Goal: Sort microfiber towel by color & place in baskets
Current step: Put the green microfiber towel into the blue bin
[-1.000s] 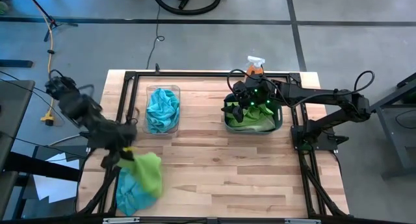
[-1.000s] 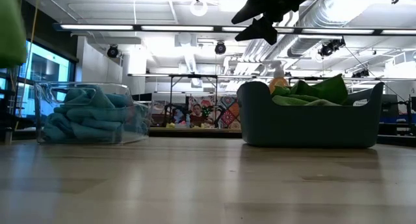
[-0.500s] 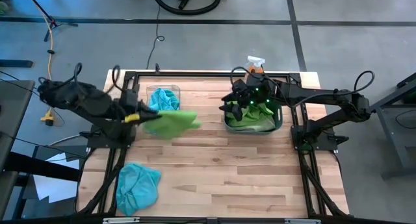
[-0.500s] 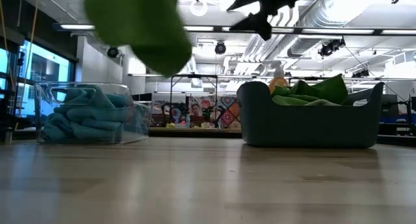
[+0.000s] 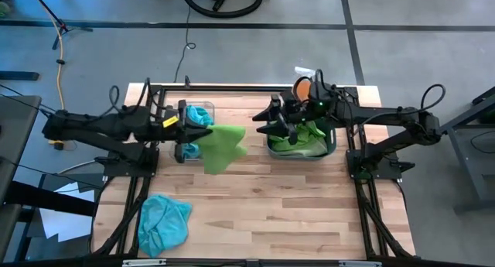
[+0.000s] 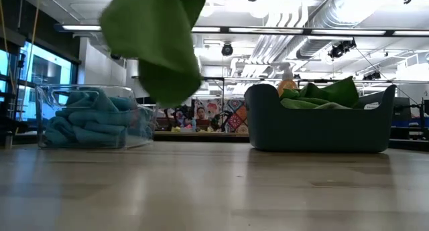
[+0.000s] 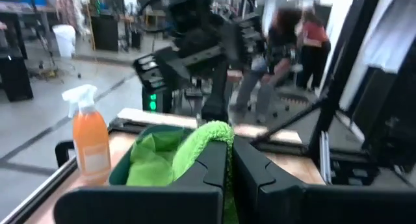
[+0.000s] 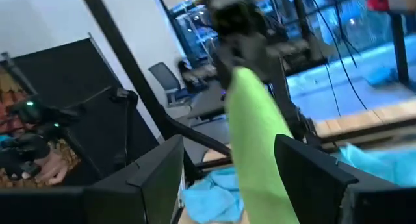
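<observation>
Green towel (image 5: 222, 145) hangs above the counter (image 5: 263, 205), pinched in the left gripper's (image 5: 203, 132) closed fingers and carried toward the right gripper (image 5: 272, 126), whose spread, empty fingers wait beside the dark tub (image 5: 331, 151), seemingly for a handover.

Green towel (image 5: 223, 147) is hanging mid-air over the table, between the two baskets, just right of the clear bin (image 5: 192, 130). That bin sits far left, stuffed with teal towels (image 6: 94, 117). The dark tub (image 6: 320, 126) is far right, holding green ones (image 5: 305, 137). One more teal towel (image 5: 163, 223) lies crumpled near-left on the table.
</observation>
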{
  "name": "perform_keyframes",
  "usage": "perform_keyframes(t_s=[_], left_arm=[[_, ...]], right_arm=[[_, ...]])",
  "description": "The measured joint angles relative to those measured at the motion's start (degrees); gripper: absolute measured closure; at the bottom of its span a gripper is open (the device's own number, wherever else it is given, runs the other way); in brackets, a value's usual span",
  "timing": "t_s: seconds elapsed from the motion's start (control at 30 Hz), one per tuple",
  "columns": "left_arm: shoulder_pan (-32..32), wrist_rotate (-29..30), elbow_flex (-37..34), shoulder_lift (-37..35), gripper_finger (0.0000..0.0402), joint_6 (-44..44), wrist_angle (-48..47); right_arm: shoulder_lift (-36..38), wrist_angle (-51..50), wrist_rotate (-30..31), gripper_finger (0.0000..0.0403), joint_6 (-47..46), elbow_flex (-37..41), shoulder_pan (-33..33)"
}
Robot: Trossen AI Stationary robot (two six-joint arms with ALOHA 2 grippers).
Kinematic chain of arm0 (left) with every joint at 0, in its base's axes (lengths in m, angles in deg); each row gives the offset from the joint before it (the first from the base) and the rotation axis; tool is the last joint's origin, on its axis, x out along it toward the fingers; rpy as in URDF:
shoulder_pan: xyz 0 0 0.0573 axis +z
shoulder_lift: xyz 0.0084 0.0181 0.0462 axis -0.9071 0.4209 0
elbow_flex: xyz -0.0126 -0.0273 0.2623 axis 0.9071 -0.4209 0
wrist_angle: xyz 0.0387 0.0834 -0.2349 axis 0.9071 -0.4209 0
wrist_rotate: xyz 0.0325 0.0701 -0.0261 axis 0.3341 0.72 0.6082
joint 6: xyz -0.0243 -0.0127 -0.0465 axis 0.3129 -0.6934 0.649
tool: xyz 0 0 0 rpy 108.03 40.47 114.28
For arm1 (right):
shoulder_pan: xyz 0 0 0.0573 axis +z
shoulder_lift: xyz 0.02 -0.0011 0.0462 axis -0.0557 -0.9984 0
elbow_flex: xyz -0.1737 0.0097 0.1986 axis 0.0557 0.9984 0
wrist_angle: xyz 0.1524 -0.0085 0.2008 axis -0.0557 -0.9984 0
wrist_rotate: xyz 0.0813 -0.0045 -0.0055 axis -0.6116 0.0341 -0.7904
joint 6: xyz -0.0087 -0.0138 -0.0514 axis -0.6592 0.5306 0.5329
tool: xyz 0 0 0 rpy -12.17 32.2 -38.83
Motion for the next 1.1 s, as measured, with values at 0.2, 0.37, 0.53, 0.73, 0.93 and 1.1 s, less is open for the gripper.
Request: perform_keyframes(t_s=[0.2,0.37,0.53,0.73,0.93,1.1], left_arm=[[3.34,-4.12,-3.92,1.88,0.0401,0.01,8.05],[4.95,-8.43,-3.97,5.14,0.0401,-0.04,10.63],[6.90,-11.25,-3.97,7.49,0.0401,-0.52,13.54],[9.30,-14.85,-3.95,8.65,0.0401,-0.23,15.46],[9.81,-15.44,-3.93,9.51,0.0401,-0.17,15.52],[9.79,-15.44,-3.93,9.53,0.0401,-0.16,15.42]], right_arm=[[0.04,1.31,7.72,0.0164,5.73,0.00,3.61],[0.04,1.10,19.21,0.0164,13.80,0.00,6.23],[0.04,-1.32,22.72,0.0164,17.34,0.00,7.60],[-0.83,-3.40,23.37,0.0164,17.53,-0.17,7.87],[-6.41,-12.80,23.34,0.0164,21.31,-7.80,7.89],[-11.87,-20.71,22.44,0.0164,22.89,-15.49,7.89]])
